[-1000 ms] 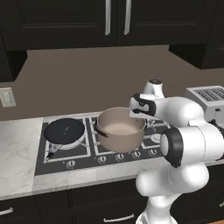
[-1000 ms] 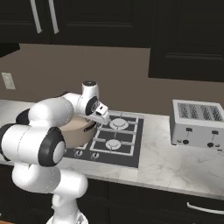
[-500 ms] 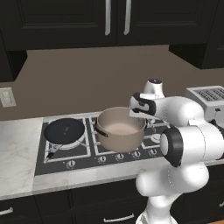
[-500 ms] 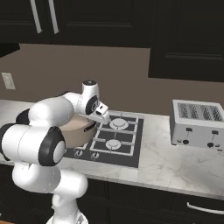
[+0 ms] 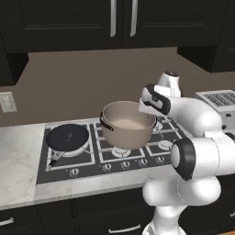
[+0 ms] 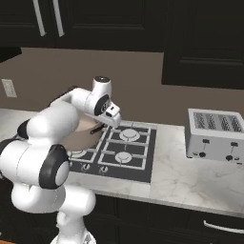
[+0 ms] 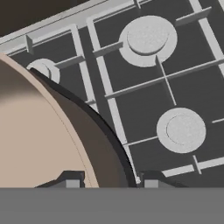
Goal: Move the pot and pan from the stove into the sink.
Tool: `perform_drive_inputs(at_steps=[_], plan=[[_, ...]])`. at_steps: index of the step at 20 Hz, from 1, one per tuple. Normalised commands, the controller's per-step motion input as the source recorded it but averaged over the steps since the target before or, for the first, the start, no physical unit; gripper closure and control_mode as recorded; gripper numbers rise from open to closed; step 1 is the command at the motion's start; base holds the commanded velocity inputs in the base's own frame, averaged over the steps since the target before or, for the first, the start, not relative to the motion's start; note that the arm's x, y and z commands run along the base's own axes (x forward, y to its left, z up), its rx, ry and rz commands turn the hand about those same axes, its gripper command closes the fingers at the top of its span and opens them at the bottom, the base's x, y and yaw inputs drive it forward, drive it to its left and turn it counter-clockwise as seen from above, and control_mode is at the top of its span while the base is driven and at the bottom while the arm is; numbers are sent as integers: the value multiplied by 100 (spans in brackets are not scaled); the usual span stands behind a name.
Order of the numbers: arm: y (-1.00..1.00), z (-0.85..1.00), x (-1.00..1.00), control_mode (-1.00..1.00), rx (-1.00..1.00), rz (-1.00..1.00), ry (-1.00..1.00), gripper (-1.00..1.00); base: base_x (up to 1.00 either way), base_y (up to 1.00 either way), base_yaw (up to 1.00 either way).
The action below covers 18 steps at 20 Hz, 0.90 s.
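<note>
Beige pot (image 5: 127,126) rim pinched by gripper (image 7: 108,181); fingertips cut off by hand view's edge

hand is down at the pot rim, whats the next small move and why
Probably lift straight up a little. In the hand view the hand straddles the pot wall, one finger inside and one outside by the dark side handle, apparently closed on it. The pot looks as if it is just above the stove beside the pan, so it must clear the grates before any carry to the sink.
</note>
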Motion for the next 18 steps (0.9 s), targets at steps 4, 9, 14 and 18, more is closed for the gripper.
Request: perform_drive_inputs(at_steps=[4,9,14,18], plan=[[-8,86,-12,-100,7,0,0,100,0,0,0],[-7,90,-29,-100,4,0,0,100,0,0,0],[-6,76,-69,-100,0,3,-1,100,0,0,0],[-3,50,-100,-100,0,8,-6,100,0,0,0]])
